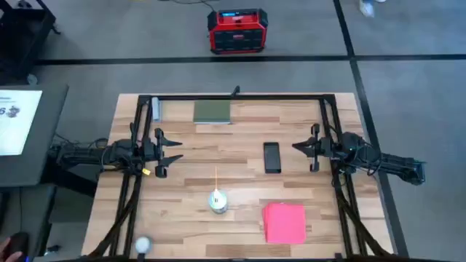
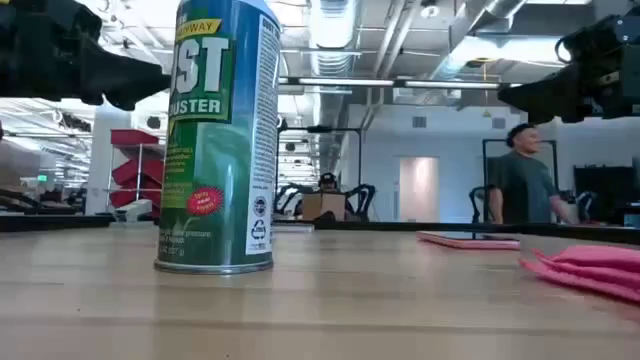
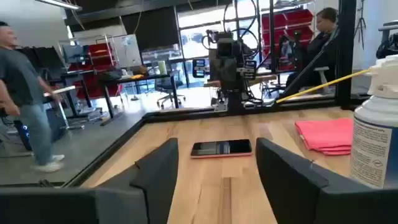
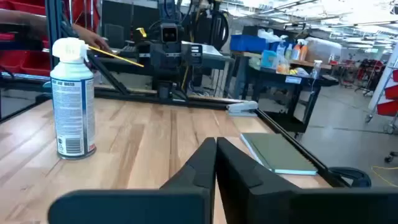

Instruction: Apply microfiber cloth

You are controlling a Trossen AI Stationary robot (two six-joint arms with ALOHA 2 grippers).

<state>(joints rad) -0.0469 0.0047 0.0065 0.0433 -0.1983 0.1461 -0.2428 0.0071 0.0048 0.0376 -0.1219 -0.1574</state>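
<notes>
One wooden surface carries one green pad at its far edge, one pinkish-red microfiber cloth at its near right, one dark phone right of centre, one duster can with a thin yellow straw near the middle, and one small pale round object at the near left corner. A dark frame rims the surface; beyond it lies grey floor with a red and black box, and the room behind holds shelves, chairs and people, one in a dark shirt. Two arms wait at mid depth, off the wood. The left pincer stands wide, well apart from the cloth. The right pincer has its fingers pressed together on nothing; the flat, untouched cloth lies nearer than it, past the phone.
</notes>
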